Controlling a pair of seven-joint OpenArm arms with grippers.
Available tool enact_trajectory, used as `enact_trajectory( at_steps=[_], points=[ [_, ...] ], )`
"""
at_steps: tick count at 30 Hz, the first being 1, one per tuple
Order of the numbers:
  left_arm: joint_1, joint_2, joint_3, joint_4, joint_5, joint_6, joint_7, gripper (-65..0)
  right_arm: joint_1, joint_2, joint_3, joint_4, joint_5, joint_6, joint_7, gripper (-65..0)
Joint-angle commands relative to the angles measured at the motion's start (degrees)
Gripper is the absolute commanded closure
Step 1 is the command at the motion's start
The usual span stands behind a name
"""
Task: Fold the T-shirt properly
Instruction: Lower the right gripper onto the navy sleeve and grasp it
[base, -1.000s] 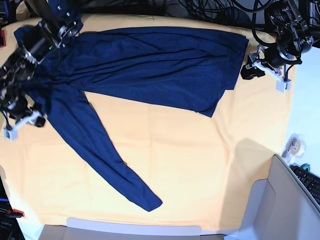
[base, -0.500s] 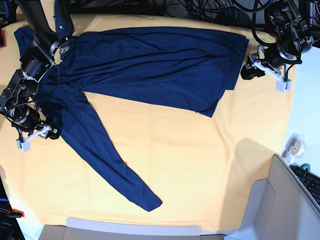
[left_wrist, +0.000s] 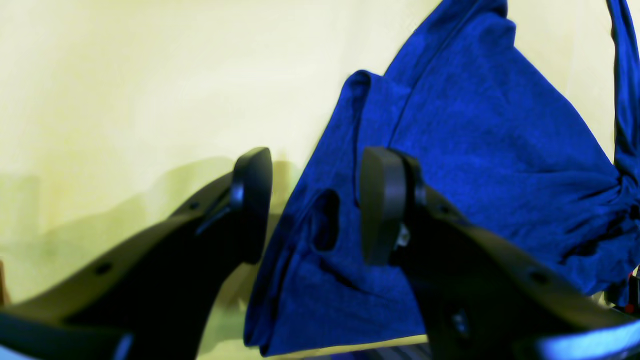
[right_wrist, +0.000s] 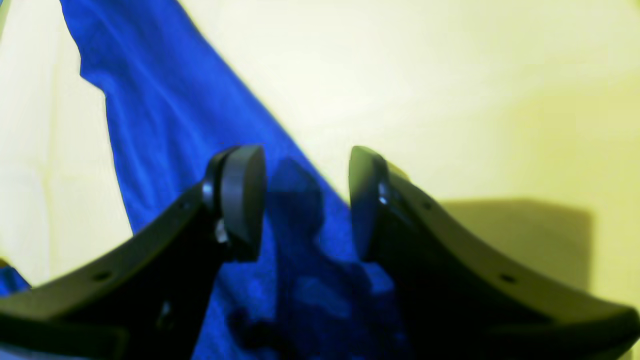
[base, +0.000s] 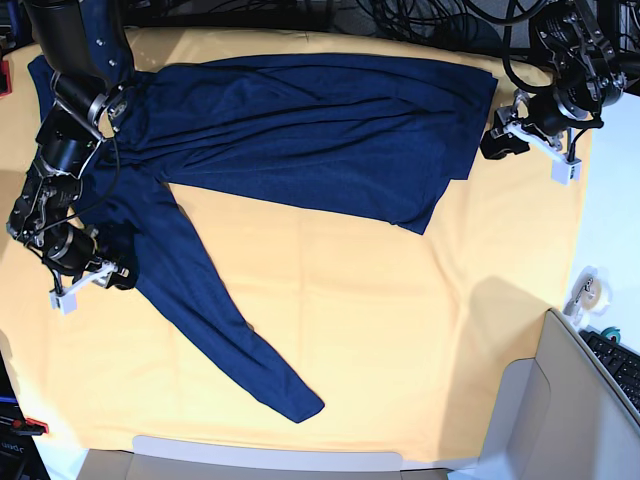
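Navy knit, seen from the left wrist: T-shirt (left_wrist: 450, 165) lying on the yellow table cloth (left_wrist: 150, 75), one edge doubled over itself below. Left pincer (left_wrist: 315, 205) poised above that edge, jaws apart, nothing between them. No grip taken here.

From the right wrist: long blue strip of the same shirt (right_wrist: 165, 115), likely the sleeve, running diagonally under the right pincer (right_wrist: 305, 200). Jaws parted, empty, hanging just above the cloth rather than pinching it.

From the base view: shirt (base: 320, 130) spread wide over the far half of the table (base: 420, 330), body partly doubled lengthwise, one sleeve (base: 210, 310) stretched loose toward the near edge. Right pincer (base: 95, 277) beside the upper part of that sleeve; left pincer (base: 500, 143) at the hem end, just off the fabric.

Judged by this: barely begun. At most one rough lengthwise fold in place. Left to do: sleeve brought in across the body, body folded over, edges squared.
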Motion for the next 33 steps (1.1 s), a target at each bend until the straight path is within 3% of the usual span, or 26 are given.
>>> enact_trajectory(
  at_steps=[1,22,24,27,33],
  points=[
    [-0.30,-0.72,-0.19,0.97,-0.71,-0.29,-0.26,-27.9,1.64,0.47,-0.11,0.24,0.30,0.30,0.51,-27.5],
    [-0.30,-0.81,-0.19,0.97,-0.71,-0.03,-0.26,-27.9,1.03,-4.98,-5.56,0.07,0.39,0.30,0.33,-27.0],
    [-0.30,-0.81,-0.19,0.97,-0.71,-0.03,-0.26,-27.9,1.03,-4.98,-5.56,0.07,0.39,0.30,0.42,-22.5],
    [-0.30,-0.81,-0.19,0.97,-0.71,-0.03,-0.26,-27.9,1.03,-4.89,-5.56,0.15,0.30,0.30,0.42,-1.9],
    [-0.30,-0.81,-0.19,0.97,-0.71,-0.12,-0.26,-27.8,0.94,-4.80,-6.70,0.24,0.30,0.30,0.42,0.0]
  ],
)
